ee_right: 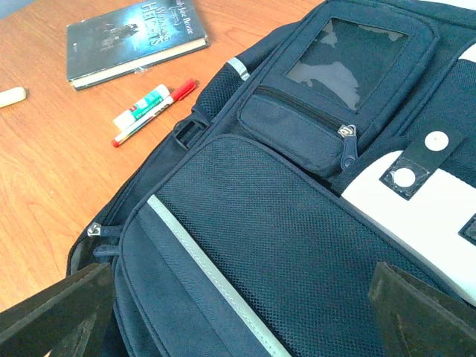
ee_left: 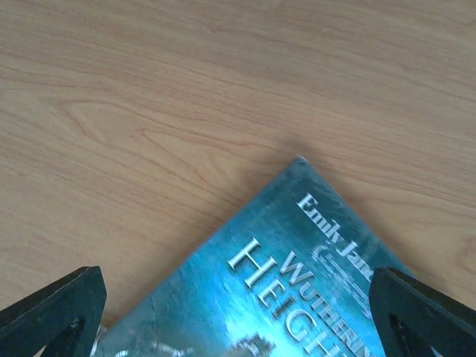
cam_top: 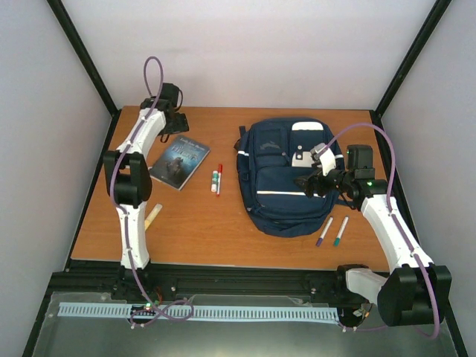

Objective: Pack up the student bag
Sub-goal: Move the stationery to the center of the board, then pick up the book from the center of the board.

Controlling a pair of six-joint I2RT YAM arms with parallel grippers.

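Hovering left gripper (ee_left: 238, 312) wide open over book (cam_top: 179, 164), upper left; right gripper (cam_top: 311, 182) wide, empty, above student bag (cam_top: 279, 197), centre right, apparently closed. Next, likely: unzip bag, grab book

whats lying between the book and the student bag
A white and green glue stick and a red marker lie side by side between book and student bag, shown in the top external view.

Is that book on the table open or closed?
Closed: the book lies flat on the table, front cover up, title readable, no pages spread.
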